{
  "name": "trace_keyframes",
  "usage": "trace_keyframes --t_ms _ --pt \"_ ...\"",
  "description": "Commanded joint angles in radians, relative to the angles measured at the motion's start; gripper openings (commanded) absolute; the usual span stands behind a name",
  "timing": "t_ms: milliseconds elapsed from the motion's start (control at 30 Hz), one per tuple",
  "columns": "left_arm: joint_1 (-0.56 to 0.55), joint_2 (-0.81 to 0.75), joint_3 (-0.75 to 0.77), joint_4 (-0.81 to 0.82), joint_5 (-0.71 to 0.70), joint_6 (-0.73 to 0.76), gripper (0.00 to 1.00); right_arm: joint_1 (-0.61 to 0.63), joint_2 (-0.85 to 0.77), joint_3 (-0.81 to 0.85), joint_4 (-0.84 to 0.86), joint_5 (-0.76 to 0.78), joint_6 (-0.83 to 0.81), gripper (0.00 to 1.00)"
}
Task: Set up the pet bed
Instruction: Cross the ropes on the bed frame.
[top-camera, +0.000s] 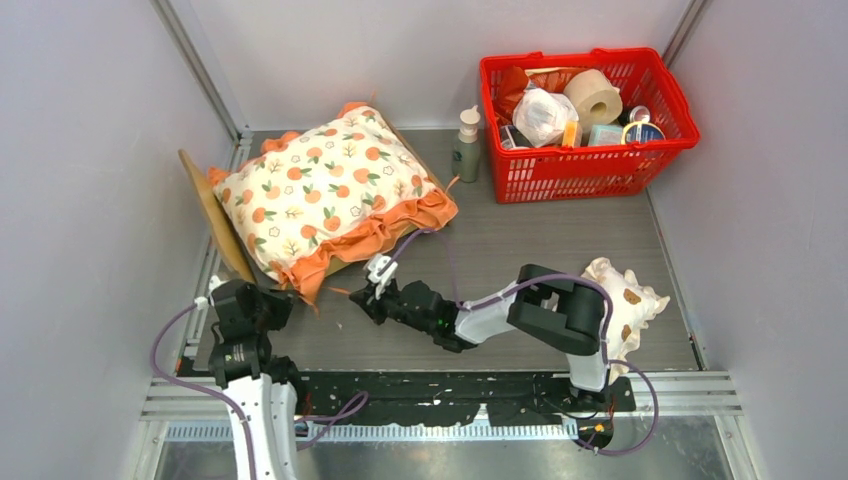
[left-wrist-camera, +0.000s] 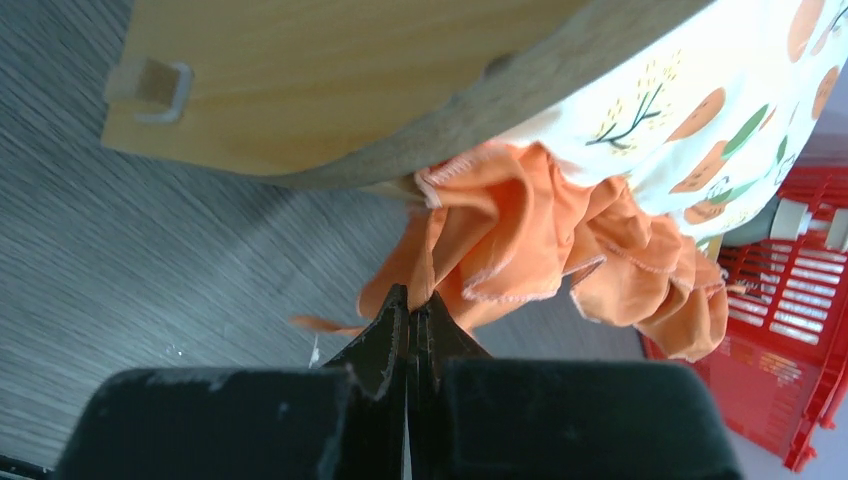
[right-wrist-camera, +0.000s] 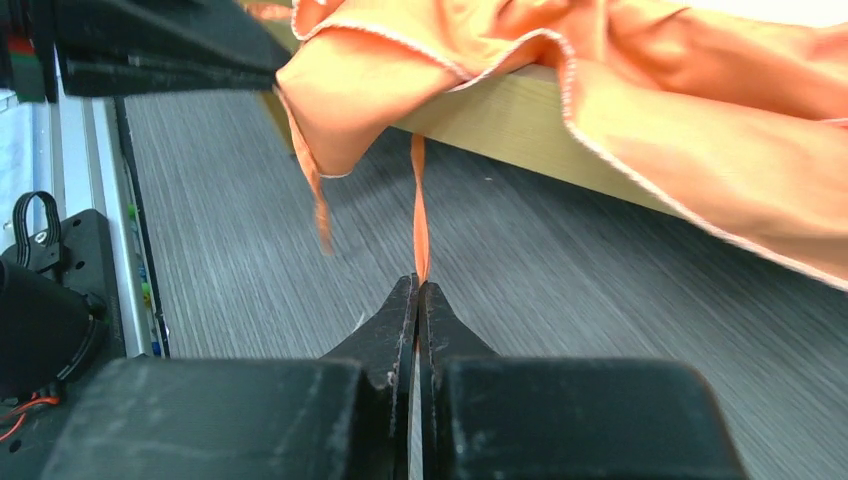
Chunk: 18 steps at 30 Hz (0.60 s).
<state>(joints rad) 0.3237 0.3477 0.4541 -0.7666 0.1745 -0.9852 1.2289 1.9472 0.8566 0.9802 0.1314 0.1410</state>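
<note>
The pet bed shows as a light-wood headboard (top-camera: 208, 210) at the left, tilted up under the cream orange-print cushion (top-camera: 325, 190) that lies on it. Its wooden side (left-wrist-camera: 300, 80) fills the top of the left wrist view, and a wooden edge (right-wrist-camera: 520, 125) runs under the ruffle in the right wrist view. My left gripper (top-camera: 293, 296) (left-wrist-camera: 418, 295) is shut on the cushion's orange ruffle (left-wrist-camera: 520, 240) at its near corner. My right gripper (top-camera: 358, 296) (right-wrist-camera: 418, 285) is shut on a thin orange tie string (right-wrist-camera: 418, 200) hanging from that same corner.
A red basket (top-camera: 585, 115) full of several household items stands at the back right, with a small bottle (top-camera: 467, 145) just left of it. A small cream frilled pillow (top-camera: 625, 300) lies at the right, behind my right arm. Side walls close in the table.
</note>
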Motion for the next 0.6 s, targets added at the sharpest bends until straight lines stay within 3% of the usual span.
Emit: trace_keyframes --t_ms 0,167,400,567 --pt "-0.066 -0.010 -0.009 0.031 0.040 -0.042 0.00 -0.023 -0.140 -0.071 0.107 0.025 0.022 0.05" --pt "-0.207 -0.002 -0.022 0.078 -0.018 -0.103 0.00 -0.056 -0.201 -0.159 0.135 0.057 0.021 0.05" --pt "-0.512 0.089 -0.004 0.134 -0.162 -0.207 0.00 -0.093 -0.264 -0.227 0.138 0.094 0.029 0.05" --pt "-0.634 0.058 0.090 0.017 -0.394 -0.152 0.00 -0.080 -0.295 -0.247 0.123 -0.029 0.006 0.05"
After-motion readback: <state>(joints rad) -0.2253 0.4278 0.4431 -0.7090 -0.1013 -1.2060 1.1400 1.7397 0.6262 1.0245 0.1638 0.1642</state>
